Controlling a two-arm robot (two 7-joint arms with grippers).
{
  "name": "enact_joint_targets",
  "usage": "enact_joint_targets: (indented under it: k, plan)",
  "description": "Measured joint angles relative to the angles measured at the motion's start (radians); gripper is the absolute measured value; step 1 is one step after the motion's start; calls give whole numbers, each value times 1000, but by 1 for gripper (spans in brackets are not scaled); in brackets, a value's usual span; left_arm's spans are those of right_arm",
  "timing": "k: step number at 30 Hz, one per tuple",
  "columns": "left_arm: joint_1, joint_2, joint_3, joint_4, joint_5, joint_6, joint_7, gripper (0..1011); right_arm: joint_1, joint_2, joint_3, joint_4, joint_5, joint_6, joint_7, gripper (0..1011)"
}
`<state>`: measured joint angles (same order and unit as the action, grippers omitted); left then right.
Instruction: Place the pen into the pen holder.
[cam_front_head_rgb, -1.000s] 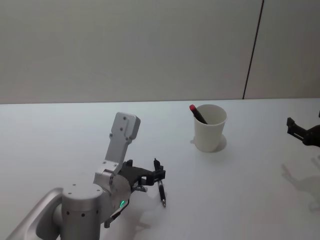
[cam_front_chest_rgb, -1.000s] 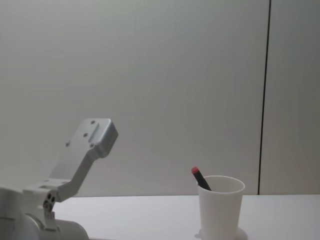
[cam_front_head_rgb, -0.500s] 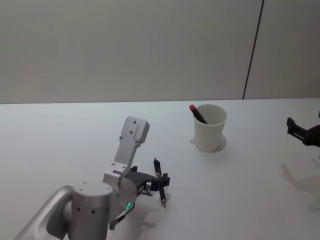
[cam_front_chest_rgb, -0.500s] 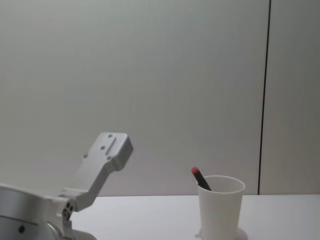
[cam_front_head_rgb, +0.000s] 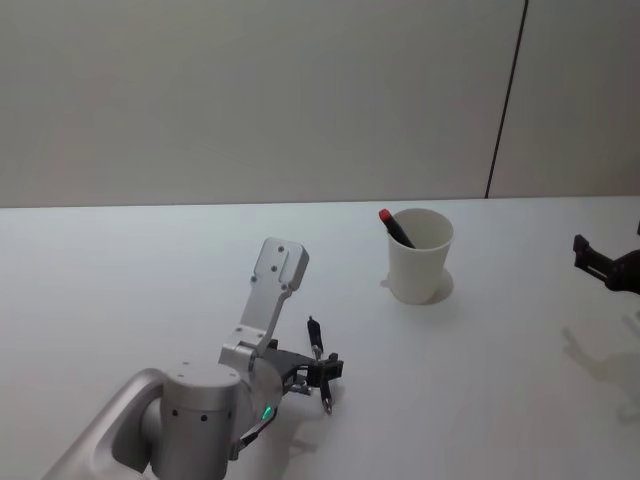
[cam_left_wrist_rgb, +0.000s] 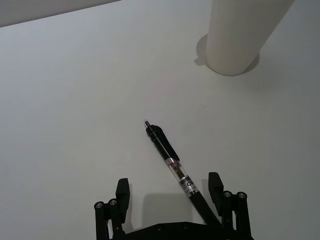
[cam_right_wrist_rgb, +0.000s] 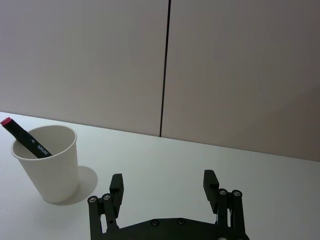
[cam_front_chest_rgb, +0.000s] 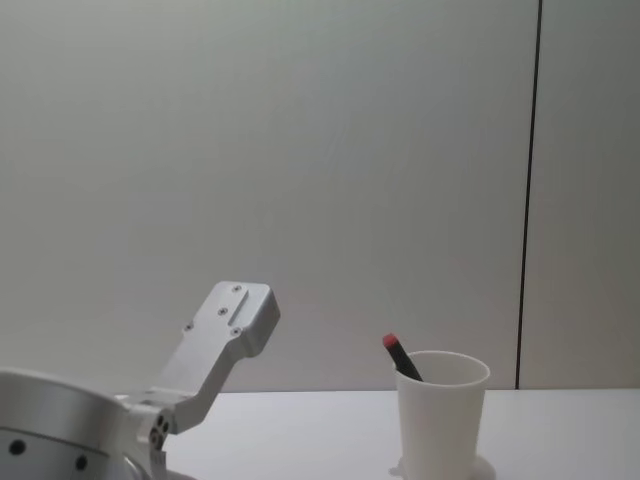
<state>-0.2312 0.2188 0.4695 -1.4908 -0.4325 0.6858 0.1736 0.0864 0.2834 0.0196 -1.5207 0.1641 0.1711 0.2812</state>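
Left gripper, fingers spread and empty, straddling a black pen flat on the surface; red-tipped pen leaning in white cup; right gripper parked, fingers likewise apart.

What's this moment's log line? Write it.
left gripper: open, straddling table pen | right gripper: open, parked right | cup: holds red-tipped pen

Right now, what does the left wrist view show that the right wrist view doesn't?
Left wrist, not right wrist: the black pen lying flat on the table, its near end between the open fingers of the left gripper, untouched. Right wrist, not left wrist: the open right gripper, holding nothing, and the red-tipped pen leaning inside the white cup. Both: the white cup standing upright on the table.
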Motion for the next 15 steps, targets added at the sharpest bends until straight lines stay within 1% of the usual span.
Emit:
enact_joint_targets:
  k: [15]
  plan:
    - [-27,-28,-10,32,7,28,13,999,0,0,0,0,0,0,0,1002]
